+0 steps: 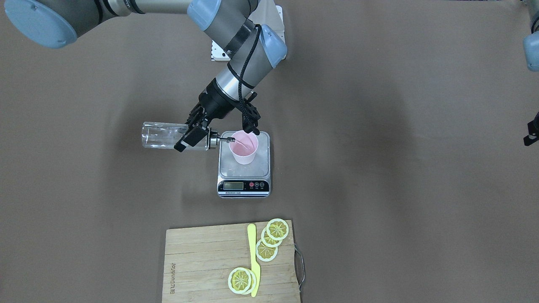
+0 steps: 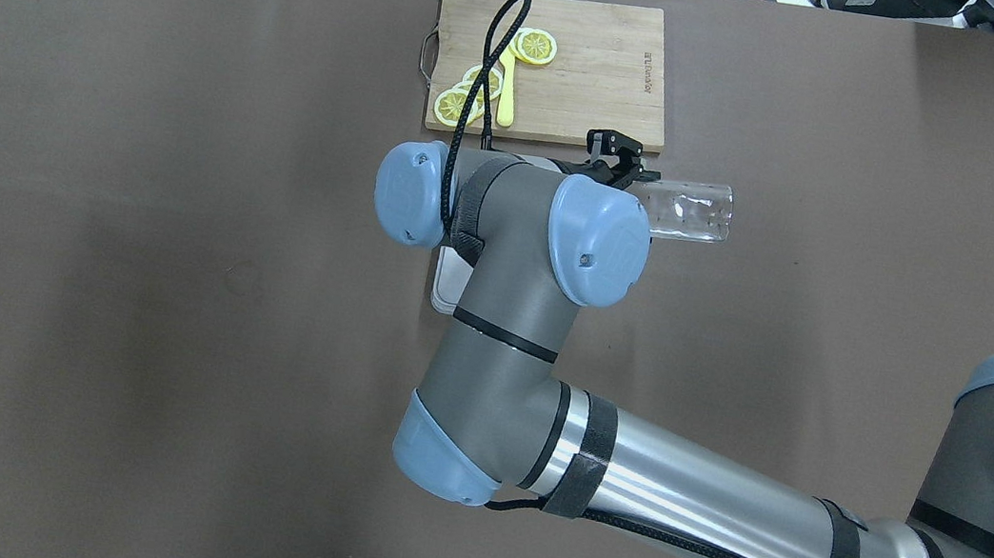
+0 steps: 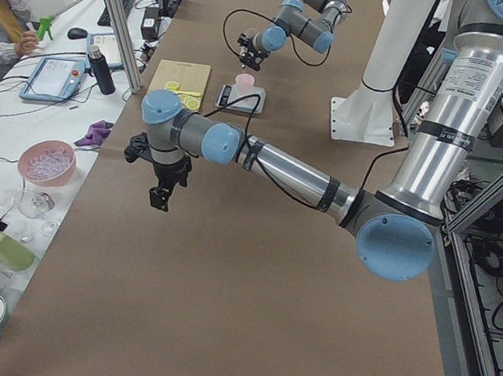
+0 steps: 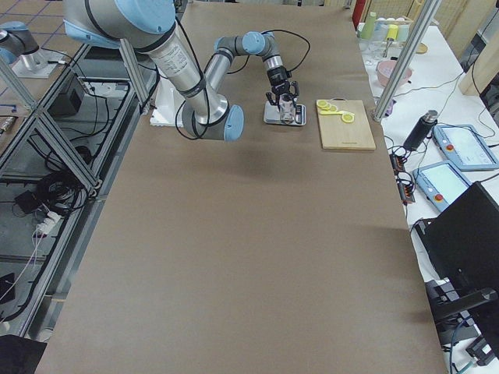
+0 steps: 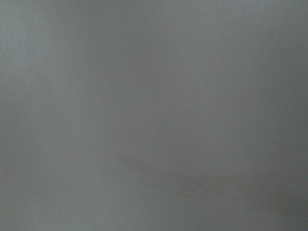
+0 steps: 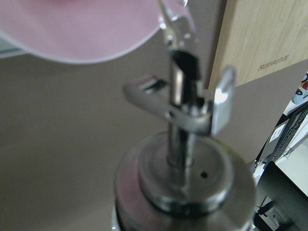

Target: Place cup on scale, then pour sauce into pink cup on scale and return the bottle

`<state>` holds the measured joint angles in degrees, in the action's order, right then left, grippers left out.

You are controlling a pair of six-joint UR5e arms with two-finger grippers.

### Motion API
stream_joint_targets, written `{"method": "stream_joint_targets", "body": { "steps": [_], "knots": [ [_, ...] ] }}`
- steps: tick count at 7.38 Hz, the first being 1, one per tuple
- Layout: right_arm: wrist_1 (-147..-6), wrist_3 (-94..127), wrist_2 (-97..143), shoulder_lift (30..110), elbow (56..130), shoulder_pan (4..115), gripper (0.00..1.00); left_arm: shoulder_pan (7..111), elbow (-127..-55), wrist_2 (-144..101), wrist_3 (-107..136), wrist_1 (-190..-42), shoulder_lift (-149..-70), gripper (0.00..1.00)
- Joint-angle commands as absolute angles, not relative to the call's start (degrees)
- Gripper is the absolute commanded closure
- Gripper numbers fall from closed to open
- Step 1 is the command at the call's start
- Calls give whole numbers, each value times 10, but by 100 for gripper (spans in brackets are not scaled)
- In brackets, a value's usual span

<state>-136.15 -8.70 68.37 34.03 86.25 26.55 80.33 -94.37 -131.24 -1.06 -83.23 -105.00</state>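
The pink cup stands upright on the steel platform of the scale. My right gripper is shut on the neck end of the clear glass bottle and holds it tipped to about level, above the table. Its silver spout reaches over the cup's rim. The right wrist view shows the spout close up, with the cup beyond it. The clear sauce is hard to make out. My left gripper hangs over bare table far from the scale; I cannot tell whether it is open.
A bamboo cutting board with lemon slices and a yellow knife lies just past the scale on the operators' side. A white mounting plate sits behind the right arm. In the overhead view the arm hides most of the scale.
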Motion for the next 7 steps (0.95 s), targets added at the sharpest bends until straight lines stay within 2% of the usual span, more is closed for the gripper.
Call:
{"method": "stream_joint_targets", "body": {
  "steps": [1,5,7],
  "knots": [
    [-1383,-98,668,340,866,266,100,802,-943,-1312,-11,-832,-1049,2],
    [-1380,-97,670,342,883,267,100,802,-940,-1312,-10,-832,-1049,2],
    [-1339,-25,705,410,986,269,100,802,-940,-1312,-10,-832,-1049,2]
  ]
}}
